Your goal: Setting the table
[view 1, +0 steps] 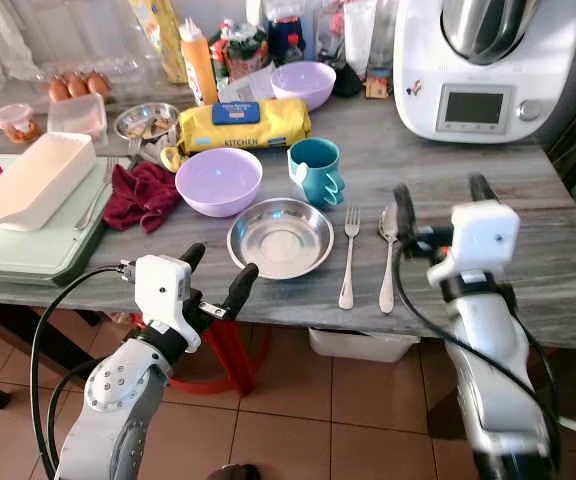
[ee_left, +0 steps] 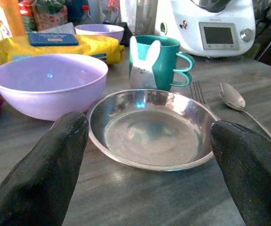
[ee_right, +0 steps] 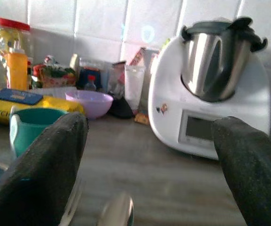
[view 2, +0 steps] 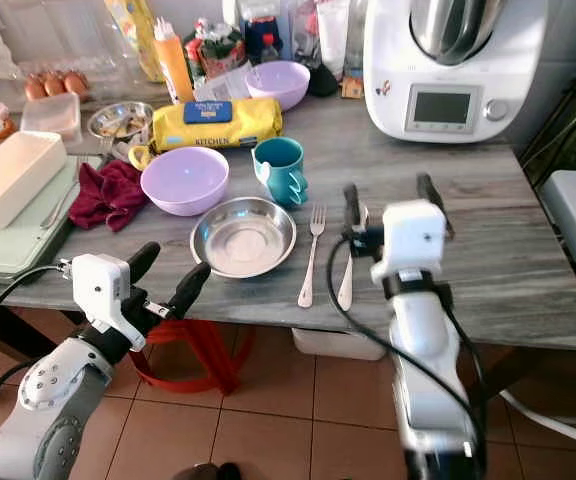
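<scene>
A shiny steel plate point(view 1: 280, 237) lies near the table's front edge, with a fork point(view 1: 349, 255) and a spoon point(view 1: 387, 255) laid side by side to its right. Behind it stand a teal mug point(view 1: 316, 170) and a lilac bowl point(view 1: 219, 181). My left gripper point(view 1: 217, 272) hangs open just off the front edge, facing the plate point(ee_left: 149, 129), nothing between its fingers. My right gripper point(view 1: 438, 201) is open and empty above the table, right of the spoon point(view 2: 348, 270).
A maroon cloth point(view 1: 141, 195), a white tray on a green board point(view 1: 28, 245), a yellow packet point(view 1: 243, 122), a second lilac bowl point(view 1: 303, 83), bottles and eggs crowd the back left. A white kitchen machine point(view 1: 468, 65) stands back right. A red stool point(view 1: 223, 360) stands under the table.
</scene>
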Motion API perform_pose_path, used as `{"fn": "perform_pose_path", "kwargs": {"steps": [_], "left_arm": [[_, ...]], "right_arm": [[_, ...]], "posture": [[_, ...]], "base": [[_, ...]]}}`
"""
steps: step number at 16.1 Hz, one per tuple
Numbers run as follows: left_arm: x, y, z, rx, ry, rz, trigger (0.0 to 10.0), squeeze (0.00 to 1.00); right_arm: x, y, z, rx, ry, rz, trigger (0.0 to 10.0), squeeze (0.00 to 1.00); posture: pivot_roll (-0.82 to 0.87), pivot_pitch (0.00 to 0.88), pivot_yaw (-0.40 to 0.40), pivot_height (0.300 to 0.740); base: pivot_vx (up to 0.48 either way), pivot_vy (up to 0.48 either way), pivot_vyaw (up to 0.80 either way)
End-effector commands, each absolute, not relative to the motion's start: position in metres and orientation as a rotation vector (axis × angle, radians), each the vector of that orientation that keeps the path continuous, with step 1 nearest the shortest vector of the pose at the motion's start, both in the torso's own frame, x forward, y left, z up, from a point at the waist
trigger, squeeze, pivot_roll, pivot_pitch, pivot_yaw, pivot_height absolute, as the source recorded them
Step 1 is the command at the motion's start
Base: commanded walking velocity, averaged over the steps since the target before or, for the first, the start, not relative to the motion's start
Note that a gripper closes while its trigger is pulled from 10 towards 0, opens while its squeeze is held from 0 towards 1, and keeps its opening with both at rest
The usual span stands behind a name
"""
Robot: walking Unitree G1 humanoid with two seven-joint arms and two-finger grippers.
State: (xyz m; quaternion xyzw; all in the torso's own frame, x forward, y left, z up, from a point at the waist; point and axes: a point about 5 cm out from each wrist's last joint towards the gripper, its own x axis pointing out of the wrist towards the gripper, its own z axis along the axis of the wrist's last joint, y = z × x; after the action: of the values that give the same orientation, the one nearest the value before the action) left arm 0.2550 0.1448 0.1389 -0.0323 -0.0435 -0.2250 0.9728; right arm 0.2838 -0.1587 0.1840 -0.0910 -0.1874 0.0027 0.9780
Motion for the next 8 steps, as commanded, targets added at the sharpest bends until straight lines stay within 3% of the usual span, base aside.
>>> {"fn": "perform_pose_path", "kwargs": {"steps": [1, 8], "left_arm": [[0.254, 0.149, 0.136, -0.050, -0.083, -0.435, 10.0, 0.00], [0.264, 0.164, 0.130, 0.016, -0.063, -0.268, 10.0, 0.00]], "right_arm": [[0.276, -0.158, 0.187, -0.184, -0.378, -0.013, 10.0, 1.00], [0.244, -0.172, 0.160, -0.132, -0.212, -0.148, 10.0, 1.00]], "posture": [[-0.08, 0.076, 0.068, 0.740], [-0.08, 0.081, 0.068, 0.740]], "base": [[0.000, 0.000, 0.00], [0.000, 0.000, 0.00]]}}
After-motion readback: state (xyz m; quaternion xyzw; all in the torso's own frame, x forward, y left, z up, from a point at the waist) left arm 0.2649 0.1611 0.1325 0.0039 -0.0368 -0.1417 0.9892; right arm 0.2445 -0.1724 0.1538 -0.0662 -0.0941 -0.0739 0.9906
